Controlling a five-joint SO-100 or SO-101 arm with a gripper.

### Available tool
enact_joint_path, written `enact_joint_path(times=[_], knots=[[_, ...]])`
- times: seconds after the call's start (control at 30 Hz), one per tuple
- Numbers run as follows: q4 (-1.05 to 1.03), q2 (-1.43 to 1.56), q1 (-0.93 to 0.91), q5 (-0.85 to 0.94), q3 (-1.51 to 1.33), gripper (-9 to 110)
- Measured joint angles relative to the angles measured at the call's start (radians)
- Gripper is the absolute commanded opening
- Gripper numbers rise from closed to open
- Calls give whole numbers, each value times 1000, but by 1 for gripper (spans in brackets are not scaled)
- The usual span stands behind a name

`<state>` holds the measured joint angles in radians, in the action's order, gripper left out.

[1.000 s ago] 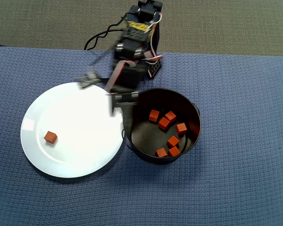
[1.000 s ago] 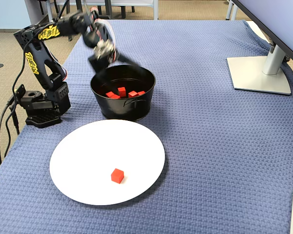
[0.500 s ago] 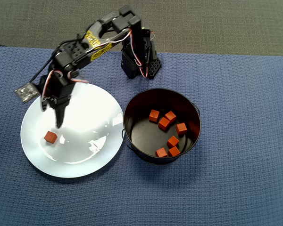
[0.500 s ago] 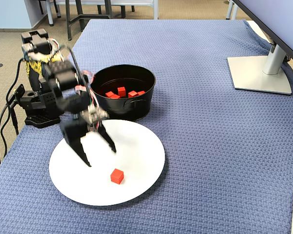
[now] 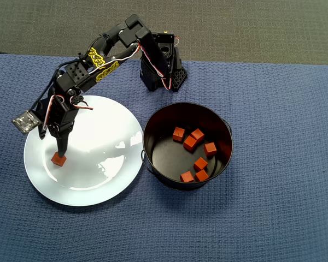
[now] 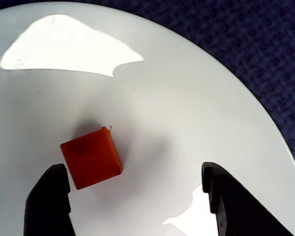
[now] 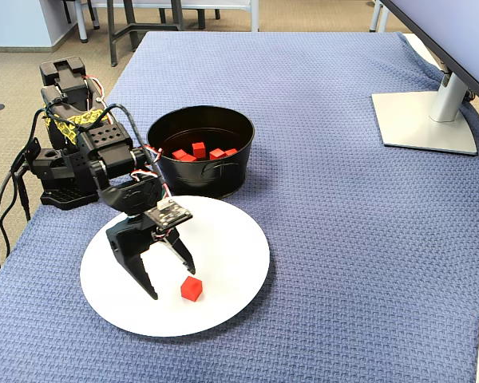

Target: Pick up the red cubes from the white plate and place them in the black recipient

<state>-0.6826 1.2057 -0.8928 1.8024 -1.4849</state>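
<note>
Last cube (image 6: pixel 91 157): your one remaining cube lies on the white plate (image 5: pixel 104 180).
Pincer (image 6: pixel 137 196): spread open, fingers low over the plate, the cube beside one fingertip.
Black recipient (image 5: pixel 225 131): just beside the plate on your tabletop (image 5: pixel 273 218), seven red cubes (image 5: pixel 194 153) inside.

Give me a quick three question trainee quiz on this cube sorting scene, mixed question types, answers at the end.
1. True or false: the gripper has closed its jaws on a cube.
2. How many red cubes lie in the black pot?
3. The last cube on the white plate, in the wrist view, sits: A) beside the left jaw, B) centred, C) outside the jaws.

Key: 1 false, jaws open; 2 seven; 3 A.
</note>
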Motion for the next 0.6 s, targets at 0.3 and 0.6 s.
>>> enact_joint_path(times=[0.3, 0.6], knots=[[77, -25, 46, 0, -15, 28], [100, -58, 55, 0, -15, 28]])
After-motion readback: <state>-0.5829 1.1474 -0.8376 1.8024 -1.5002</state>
